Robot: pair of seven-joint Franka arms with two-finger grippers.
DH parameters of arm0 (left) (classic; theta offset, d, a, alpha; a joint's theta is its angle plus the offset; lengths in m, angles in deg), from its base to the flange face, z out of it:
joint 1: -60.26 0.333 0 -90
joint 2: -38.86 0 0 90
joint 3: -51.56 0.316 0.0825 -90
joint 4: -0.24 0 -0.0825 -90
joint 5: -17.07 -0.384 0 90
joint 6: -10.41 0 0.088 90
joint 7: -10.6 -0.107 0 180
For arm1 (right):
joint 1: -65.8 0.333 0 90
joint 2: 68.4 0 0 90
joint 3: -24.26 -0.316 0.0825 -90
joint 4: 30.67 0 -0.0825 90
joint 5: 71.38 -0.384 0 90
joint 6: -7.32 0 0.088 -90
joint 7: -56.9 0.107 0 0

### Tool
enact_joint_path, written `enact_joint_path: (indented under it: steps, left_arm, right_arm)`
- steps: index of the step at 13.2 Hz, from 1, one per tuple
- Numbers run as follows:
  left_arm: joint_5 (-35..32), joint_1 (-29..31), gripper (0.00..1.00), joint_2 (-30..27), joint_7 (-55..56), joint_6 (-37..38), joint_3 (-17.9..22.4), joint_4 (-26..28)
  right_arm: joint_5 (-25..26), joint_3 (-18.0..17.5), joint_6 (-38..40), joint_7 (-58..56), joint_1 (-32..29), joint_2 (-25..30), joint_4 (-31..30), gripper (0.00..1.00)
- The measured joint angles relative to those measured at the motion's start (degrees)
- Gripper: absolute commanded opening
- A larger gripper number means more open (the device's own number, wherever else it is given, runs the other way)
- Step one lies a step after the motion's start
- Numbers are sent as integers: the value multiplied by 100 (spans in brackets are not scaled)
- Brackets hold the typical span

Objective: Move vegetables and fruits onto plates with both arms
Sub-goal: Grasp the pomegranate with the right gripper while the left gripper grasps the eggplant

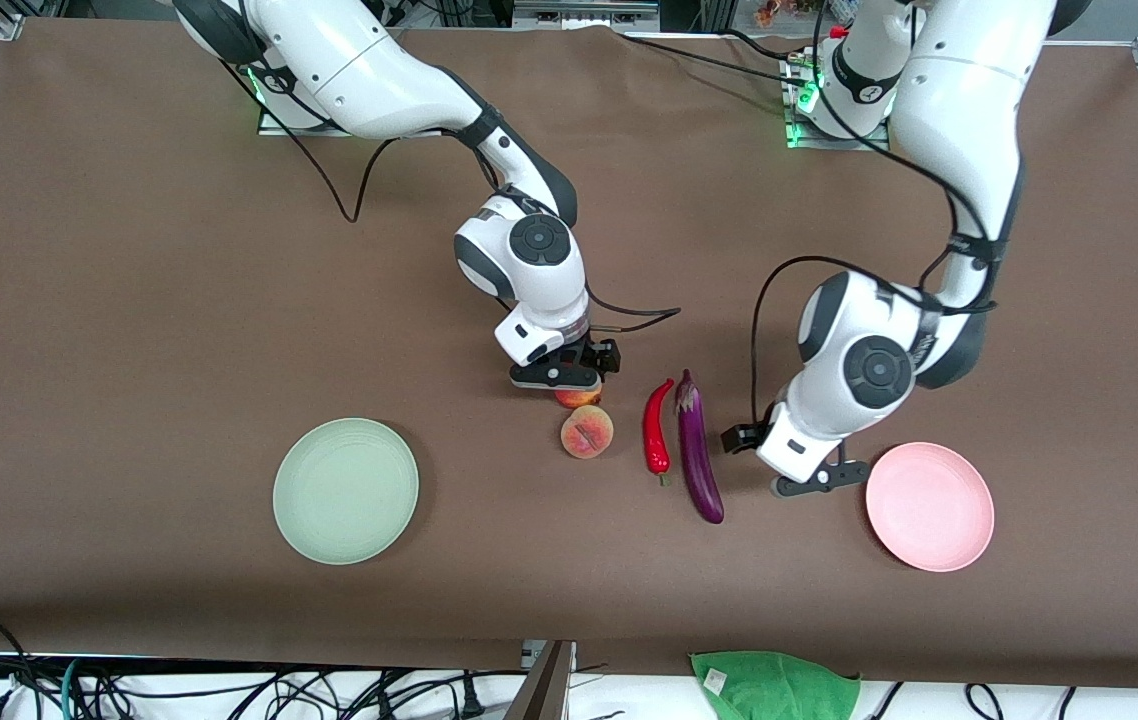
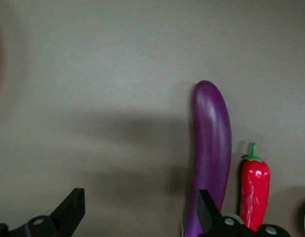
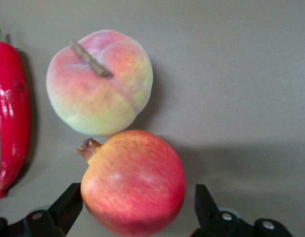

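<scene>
Both plates, mint green [image 1: 346, 491] and pink [image 1: 930, 506], hold nothing, while the right gripper [image 3: 135, 210] spreads wide around the red fruit [image 3: 134, 182] beside the peach [image 3: 100, 82], and the left gripper [image 2: 137, 210] gapes, empty, beside the eggplant [image 2: 210, 148] and chili [image 2: 254, 185].

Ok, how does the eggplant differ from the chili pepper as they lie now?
The eggplant is purple, the chili pepper red. The eggplant is longer and thicker. The eggplant lies nearer the pink plate, the chili pepper nearer the peach. Both are glossy, lying side by side on the table.
</scene>
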Motion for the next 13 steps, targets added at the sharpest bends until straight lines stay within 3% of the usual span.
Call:
enact_joint_path:
  steps: [3,4,10,11,13]
  left_arm:
    - [0,-129,100,190,206,-252,-3,-33]
    - [0,-188,100,231,314,-279,-4,-57]
    - [0,-514,97,563,619,-753,-5,-121]
    - [0,-514,86,604,619,-804,-2,-124]
    - [-1,-514,43,677,619,-955,6,-125]
  right_arm:
    - [1,22,-23,1,1,-26,7,35]
    - [1,30,-22,1,1,-29,25,26]
    - [2,156,471,-333,-125,80,305,24]
    - [1,155,736,-523,-203,135,405,23]
    - [1,156,1159,-955,-374,278,531,24]
